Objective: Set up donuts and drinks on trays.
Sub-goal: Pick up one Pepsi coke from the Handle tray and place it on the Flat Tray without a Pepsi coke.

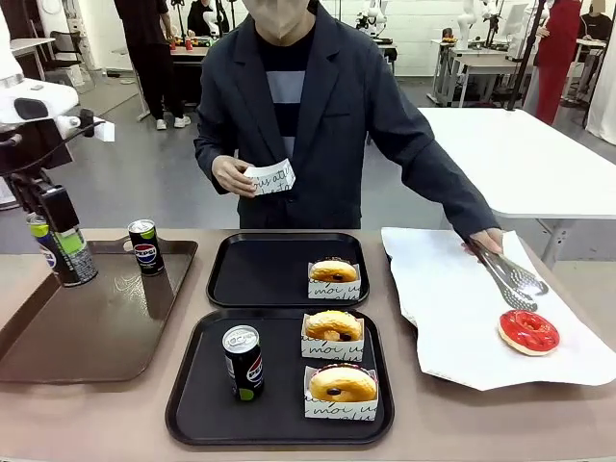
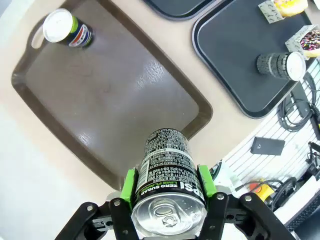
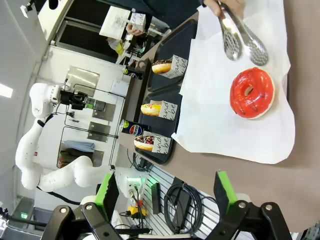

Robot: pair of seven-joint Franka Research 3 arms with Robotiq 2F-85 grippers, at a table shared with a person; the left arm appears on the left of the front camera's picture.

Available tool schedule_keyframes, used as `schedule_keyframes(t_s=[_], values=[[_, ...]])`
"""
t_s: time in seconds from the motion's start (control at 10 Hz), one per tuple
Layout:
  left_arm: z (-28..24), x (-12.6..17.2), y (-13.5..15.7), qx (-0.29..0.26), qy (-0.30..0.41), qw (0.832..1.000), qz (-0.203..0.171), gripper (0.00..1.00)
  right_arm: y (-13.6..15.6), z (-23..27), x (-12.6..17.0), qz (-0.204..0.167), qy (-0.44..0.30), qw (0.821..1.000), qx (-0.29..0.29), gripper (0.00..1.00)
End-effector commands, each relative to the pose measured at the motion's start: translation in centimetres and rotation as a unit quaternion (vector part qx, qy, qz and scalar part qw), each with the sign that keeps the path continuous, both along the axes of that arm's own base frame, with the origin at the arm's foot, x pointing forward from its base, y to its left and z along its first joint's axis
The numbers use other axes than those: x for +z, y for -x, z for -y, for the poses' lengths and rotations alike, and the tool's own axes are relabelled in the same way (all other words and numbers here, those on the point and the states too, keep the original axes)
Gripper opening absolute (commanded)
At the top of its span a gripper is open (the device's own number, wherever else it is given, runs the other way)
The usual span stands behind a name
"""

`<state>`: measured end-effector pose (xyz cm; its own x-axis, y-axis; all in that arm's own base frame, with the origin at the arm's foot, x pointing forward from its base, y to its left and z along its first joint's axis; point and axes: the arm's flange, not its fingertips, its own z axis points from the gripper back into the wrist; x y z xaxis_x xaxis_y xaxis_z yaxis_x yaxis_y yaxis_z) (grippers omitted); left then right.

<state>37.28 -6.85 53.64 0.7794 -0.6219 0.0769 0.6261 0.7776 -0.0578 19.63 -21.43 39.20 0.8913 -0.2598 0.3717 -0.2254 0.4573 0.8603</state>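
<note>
Desk (image 1: 96,414) laid with black trays (image 1: 197,404), donuts (image 1: 342,383) and soda cans (image 1: 243,361).
One soda can (image 2: 167,160) is clamped in the left gripper (image 2: 167,190) above the brown tray (image 2: 115,100); the right gripper (image 3: 165,192) is held apart, well right of that tray.

Left: long brown plastic tray (image 1: 106,327), slim black soda can (image 1: 146,246) at its far edge, held can (image 1: 63,252) over its left rim; centre: near black plastic tray (image 1: 192,404) has third can (image 1: 243,362) left of two ring donuts (image 1: 333,327), far black tray (image 1: 260,274) behind has one donut (image 1: 333,271); right: red-glazed donut (image 1: 528,331) on white paper sheet (image 1: 452,318).
</note>
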Motion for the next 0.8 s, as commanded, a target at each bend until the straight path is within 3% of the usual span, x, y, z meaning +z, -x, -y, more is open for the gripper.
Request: schedule_keyframes(t_s=[0.0, 0.7], values=[[1.2, -0.5, -1.4, -0.002, 0.005, 1.0, 0.002, 0.58, -0.2, 0.1, 0.1, 0.014, -0.008, 1.0, -0.001, 1.0], [0.5, -0.6, -1.9, 0.007, 0.014, 1.0, 0.005, 0.58, -0.2, 0.1, 0.1, 0.014, -0.008, 1.0, -0.001, 1.0]])
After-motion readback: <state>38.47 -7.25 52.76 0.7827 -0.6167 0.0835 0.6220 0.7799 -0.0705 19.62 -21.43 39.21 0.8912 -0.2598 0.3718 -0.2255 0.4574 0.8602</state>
